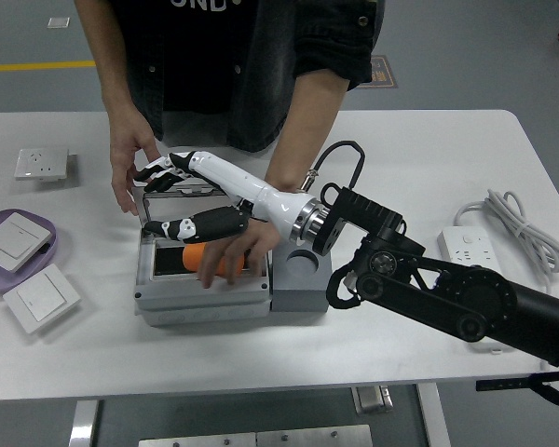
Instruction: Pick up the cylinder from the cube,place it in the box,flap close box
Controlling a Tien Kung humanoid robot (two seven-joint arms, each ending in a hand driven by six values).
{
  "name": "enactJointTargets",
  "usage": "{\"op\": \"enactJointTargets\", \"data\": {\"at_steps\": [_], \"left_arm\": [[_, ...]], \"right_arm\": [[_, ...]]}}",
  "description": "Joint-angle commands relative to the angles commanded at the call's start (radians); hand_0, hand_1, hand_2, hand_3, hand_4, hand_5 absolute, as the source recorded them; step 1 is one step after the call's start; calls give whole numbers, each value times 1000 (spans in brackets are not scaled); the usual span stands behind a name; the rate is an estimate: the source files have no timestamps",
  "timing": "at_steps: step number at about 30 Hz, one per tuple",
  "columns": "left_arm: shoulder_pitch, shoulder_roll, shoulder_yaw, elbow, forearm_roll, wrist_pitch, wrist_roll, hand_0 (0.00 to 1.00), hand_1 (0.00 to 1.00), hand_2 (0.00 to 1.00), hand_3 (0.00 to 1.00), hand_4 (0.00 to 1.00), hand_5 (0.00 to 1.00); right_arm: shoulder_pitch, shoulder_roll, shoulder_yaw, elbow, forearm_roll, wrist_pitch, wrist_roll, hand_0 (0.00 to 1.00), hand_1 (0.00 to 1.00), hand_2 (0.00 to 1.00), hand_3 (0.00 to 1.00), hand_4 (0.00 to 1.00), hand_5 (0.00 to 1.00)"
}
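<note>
The orange cylinder lies on its side inside the grey box. The grey cube stands right of the box, and its round hole on top is empty. My right hand is white with black fingers. It hovers open over the box's back left part and holds nothing. The box's lid stands open at the back, partly hidden by my hand. A person's hand reaches into the box and rests on the cylinder. The person's other hand is at the box's back left corner.
A purple plate with a white switch on it and a second switch lie at the left. A white socket is at the far left. A power strip with a coiled cable is at the right.
</note>
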Motion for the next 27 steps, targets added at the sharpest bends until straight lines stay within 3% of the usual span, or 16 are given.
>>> {"op": "enactJointTargets", "data": {"at_steps": [15, 16, 21, 22, 27], "left_arm": [[-6, 6, 4, 1, 1, -1, 1, 675, 685, 667, 695, 692, 249], [-7, 6, 4, 1, 1, -1, 1, 675, 685, 666, 694, 691, 249], [-9, 7, 1, 0, 6, -2, 3, 675, 685, 666, 694, 691, 249], [-9, 7, 0, 0, 7, -2, 3, 675, 685, 667, 695, 692, 251], [-11, 6, -9, 0, 17, -2, 4, 675, 685, 667, 695, 692, 251]], "right_arm": [[58, -1, -2, -162, 12, 48, -28, 850, 726, 715, 763, 826, 360], [60, -3, -5, -171, 17, 50, -28, 861, 734, 737, 772, 872, 438], [76, -7, -30, -216, 55, 56, -23, 861, 734, 737, 772, 872, 438], [78, -8, -35, -223, 63, 56, -21, 866, 747, 750, 779, 973, 618], [84, -13, -56, -242, 93, 53, -15, 866, 747, 750, 779, 973, 618]]}}
